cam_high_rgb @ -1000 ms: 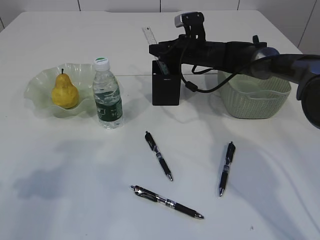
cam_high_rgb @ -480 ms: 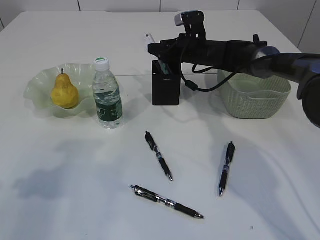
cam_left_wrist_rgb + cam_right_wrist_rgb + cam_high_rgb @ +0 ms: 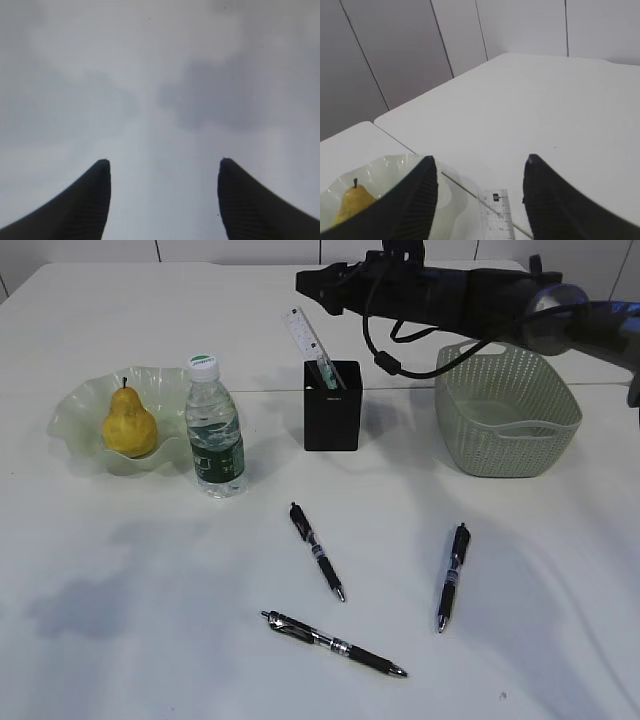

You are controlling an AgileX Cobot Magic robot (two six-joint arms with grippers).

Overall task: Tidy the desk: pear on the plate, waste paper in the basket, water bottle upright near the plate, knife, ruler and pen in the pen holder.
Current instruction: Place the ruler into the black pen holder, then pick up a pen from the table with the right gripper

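Observation:
The clear ruler stands in the black pen holder, leaning to the upper left. My right gripper hovers open above it. The ruler's top shows below the right gripper, untouched. A greenish item also stands in the holder; I cannot tell whether it is the knife. The pear lies on the ruffled plate, with the water bottle upright beside it. Three pens lie on the desk. My left gripper is open over bare desk. The waste paper is out of view.
The sage-green basket stands right of the pen holder, under my right arm. A black cable hangs from that arm between the holder and the basket. The desk's far edge meets a panelled wall.
My right gripper has opened, lifted up and back from the pen holder, leaving the ruler leaning in it. Nothing else moved.

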